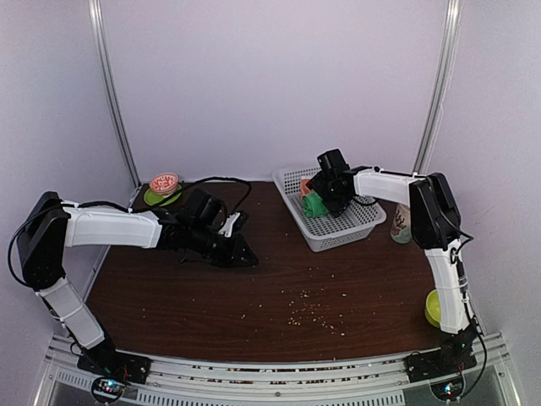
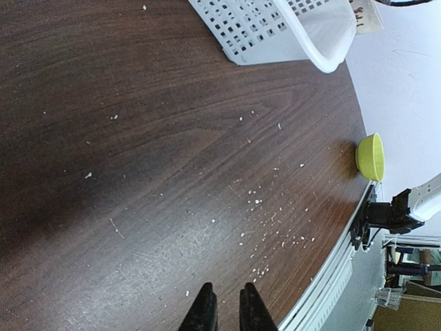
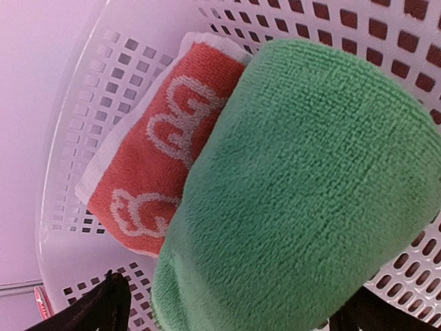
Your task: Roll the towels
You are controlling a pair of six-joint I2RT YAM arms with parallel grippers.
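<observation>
Dark bench (image 1: 279, 288), a white basket (image 1: 355, 227) at its far right, both towels inside.
The rolled green towel (image 3: 303, 193) lies against the smaller orange towel (image 3: 158, 158). The right jaws straddle the green roll, wide apart; whether they grip it I cannot tell. The left jaws hang over the bench, almost closed, empty.

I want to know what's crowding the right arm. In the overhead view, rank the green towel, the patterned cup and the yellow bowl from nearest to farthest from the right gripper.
1. green towel: between the fingers of the right gripper, over the white basket.
2. patterned cup: on the table, right of the basket.
3. yellow bowl: at the table's near right edge.
</observation>
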